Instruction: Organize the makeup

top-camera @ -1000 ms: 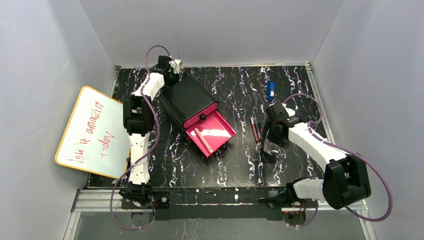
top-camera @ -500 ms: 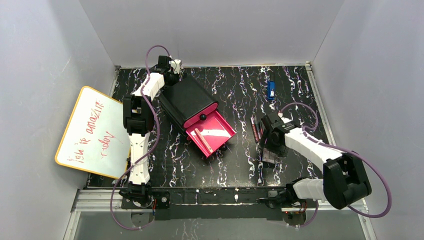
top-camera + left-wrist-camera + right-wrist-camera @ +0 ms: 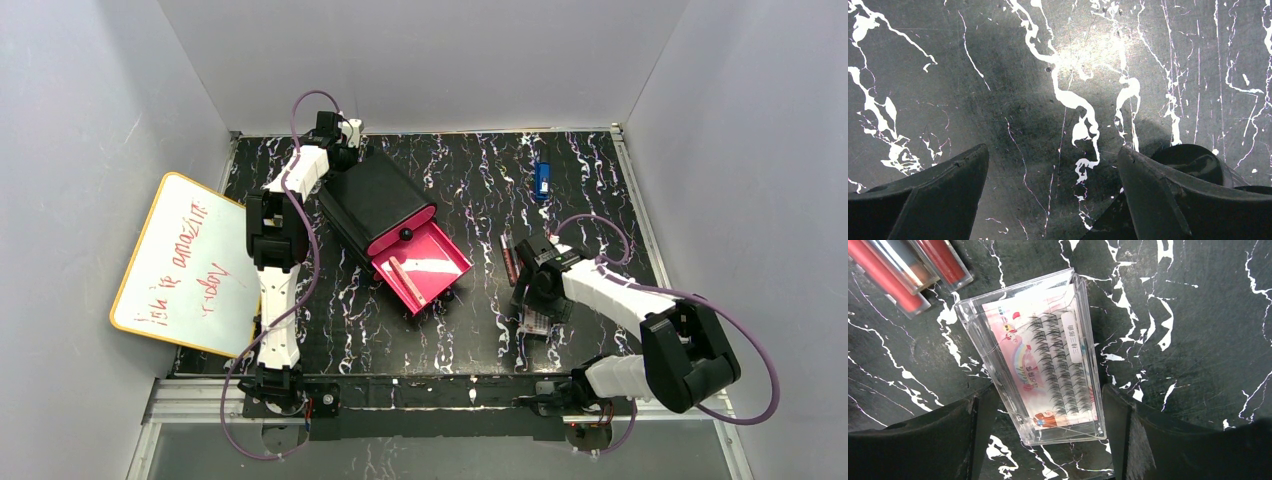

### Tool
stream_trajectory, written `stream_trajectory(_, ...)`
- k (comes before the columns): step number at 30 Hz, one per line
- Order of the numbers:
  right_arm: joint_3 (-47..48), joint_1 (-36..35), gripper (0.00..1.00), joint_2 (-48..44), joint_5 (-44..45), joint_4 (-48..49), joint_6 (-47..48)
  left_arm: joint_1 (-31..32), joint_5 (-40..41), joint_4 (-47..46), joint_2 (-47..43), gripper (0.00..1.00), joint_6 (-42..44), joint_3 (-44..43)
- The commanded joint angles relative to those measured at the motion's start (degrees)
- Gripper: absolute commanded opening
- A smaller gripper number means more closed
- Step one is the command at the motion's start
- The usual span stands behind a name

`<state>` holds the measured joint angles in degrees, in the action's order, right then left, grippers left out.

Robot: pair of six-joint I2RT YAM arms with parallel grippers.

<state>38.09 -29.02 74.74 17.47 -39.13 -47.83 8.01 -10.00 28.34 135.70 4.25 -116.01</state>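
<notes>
The flat pale palette [image 3: 1048, 360] is a clear case with dark dotted rows, lying on the black marbled table [image 3: 460, 330]. In the top view it [image 3: 535, 322] shows just below my right gripper [image 3: 540, 300]. My right gripper [image 3: 1045, 395] is open and low over the case, one finger on each long side of its near end. Dark-red and pink sticks [image 3: 893, 270] lie beside the case, also in the top view [image 3: 510, 258]. One pink stick [image 3: 405, 280] lies in the open pink drawer [image 3: 440, 262]. My left gripper [image 3: 1053, 150] is open and empty over bare table, behind the black box [image 3: 375, 198].
A small blue rectangular object [image 3: 541, 180] lies at the back right. A whiteboard [image 3: 185, 262] leans at the left edge. Grey walls stand on three sides.
My right gripper has shifted towards the near side and turned, now straddling the clear case. The left arm has not moved.
</notes>
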Motion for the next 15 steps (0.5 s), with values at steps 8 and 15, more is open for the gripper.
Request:
stream_trajectory(8,-2.17,-0.68,0.81,3.10,0.45,3.91,-0.86,1.13,-2.51,2.42,0.60,0.98,0.02,-1.60)
stream_trajectory(15,-3.05,-1.02,0.80,4.72,-0.07,5.84,-0.88,1.13,-2.54,2.43,0.62,0.98,0.02,-1.53)
